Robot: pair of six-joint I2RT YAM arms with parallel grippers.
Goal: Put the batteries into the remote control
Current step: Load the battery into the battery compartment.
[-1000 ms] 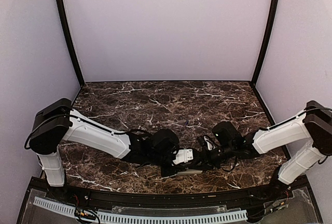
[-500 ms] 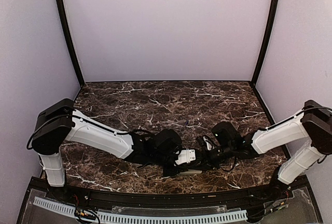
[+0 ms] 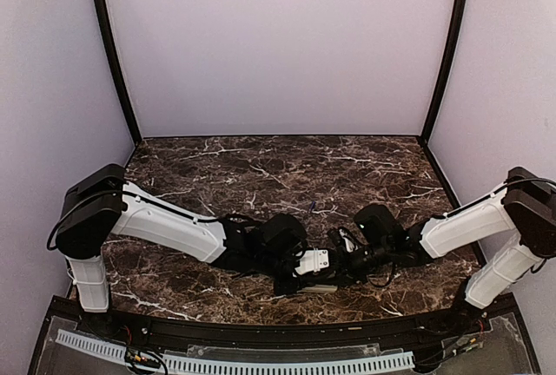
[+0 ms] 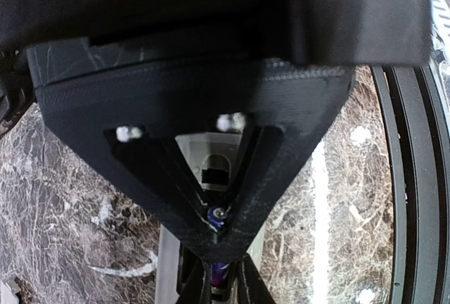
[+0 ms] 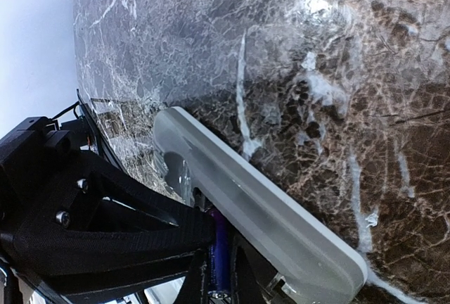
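Left claw (image 4: 216, 284) narrowed, apparently nipping battery (image 5: 219, 248); right claw (image 5: 218, 288) shut beside remote control (image 5: 271, 212).

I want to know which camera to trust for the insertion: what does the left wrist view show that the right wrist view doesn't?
Left wrist only: the remote control's grey back with a dark rectangular recess, framed by black fingers meeting in a V. Right wrist only: the remote's long pale side edge and the lilac wall. Both: the blue-purple battery held between dark fingertips at the remote, and the marble table.
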